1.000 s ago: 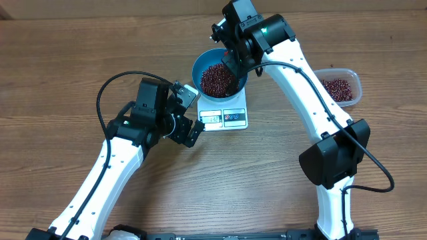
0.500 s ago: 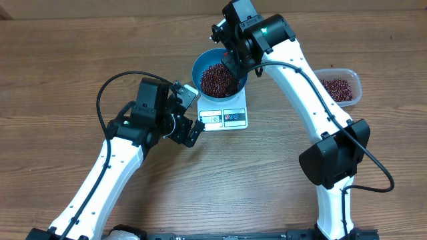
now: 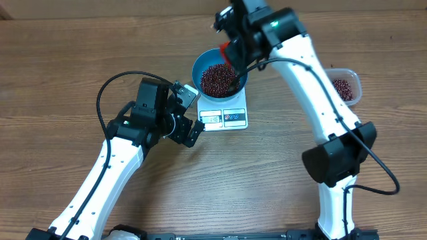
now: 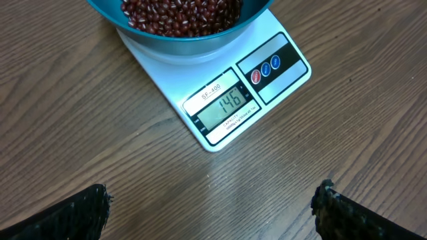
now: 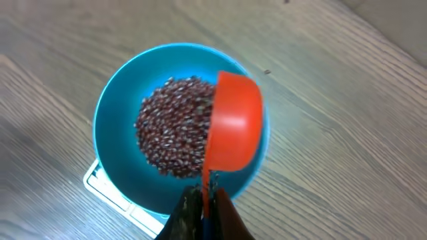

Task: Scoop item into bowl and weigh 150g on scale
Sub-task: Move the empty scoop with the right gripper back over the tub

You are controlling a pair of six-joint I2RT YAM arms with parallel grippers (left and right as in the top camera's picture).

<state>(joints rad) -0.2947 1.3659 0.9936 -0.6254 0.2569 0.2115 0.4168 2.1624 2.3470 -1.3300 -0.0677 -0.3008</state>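
The blue bowl (image 3: 200,67) stands on the white scale (image 3: 227,119) and holds a heap of maroon beans (image 3: 215,80). In the left wrist view the scale (image 4: 280,40) shows 146 on its display, with the bowl (image 4: 180,41) and beans (image 4: 180,10) at the top edge. My right gripper (image 5: 207,207) is shut on the handle of an orange-red scoop (image 5: 233,127), which hangs tipped above the beans (image 5: 170,137) at the right side of the bowl (image 5: 113,133). My left gripper (image 3: 193,115) stands open and empty on the near left of the scale, fingers (image 4: 73,217) wide apart.
A clear plastic tub (image 3: 355,81) with more beans stands at the right edge of the table, behind my right arm. The left arm's black cable (image 3: 110,87) loops over the wood to the left of the scale.
My right wrist has moved toward the far side of the table, carrying the scoop toward the bowl's far right rim. The left arm has stayed still.
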